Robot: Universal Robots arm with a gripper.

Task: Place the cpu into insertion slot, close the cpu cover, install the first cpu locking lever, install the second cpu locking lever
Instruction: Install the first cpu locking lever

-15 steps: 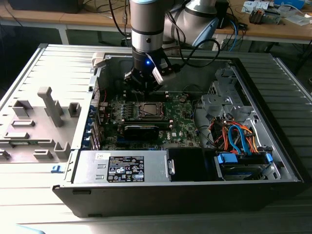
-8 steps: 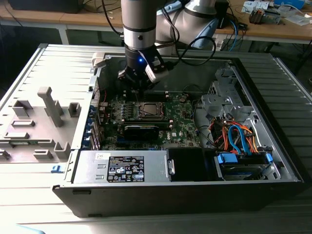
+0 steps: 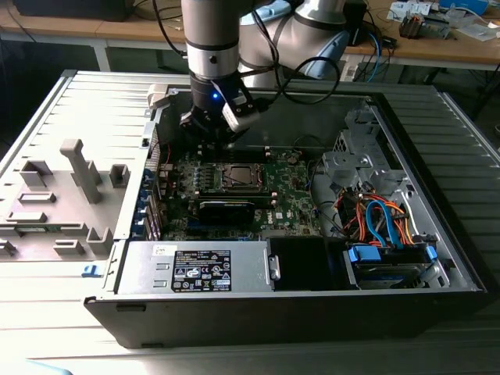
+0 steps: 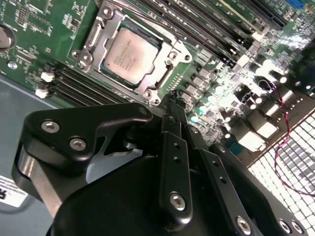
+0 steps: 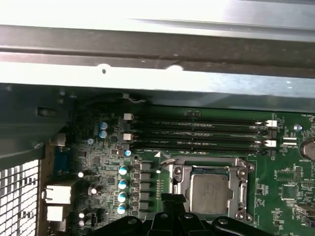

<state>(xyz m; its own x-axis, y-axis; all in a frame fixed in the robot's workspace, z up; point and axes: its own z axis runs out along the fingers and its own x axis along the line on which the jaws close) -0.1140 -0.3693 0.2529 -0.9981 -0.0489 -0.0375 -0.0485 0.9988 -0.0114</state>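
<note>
One cpu [image 4: 129,55] in insertion slot [image 4: 170,61] w/ cpu cover [image 4: 109,22] down; one hand [image 4: 176,98], fingers pressed together, nothing held.

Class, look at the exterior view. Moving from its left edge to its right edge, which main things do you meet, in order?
Grey plastic fixture tray with upright blocks → black gripper above the green motherboard → square socket with the silvery-grey cpu → silvery metal drive cage → bundle of blue and orange cables.

A grey ridged table [image 3: 461,156] holds the open PC case [image 3: 312,301]. A grey plastic jig [image 3: 70,195] lies on the exterior view's left, beside the case.
</note>
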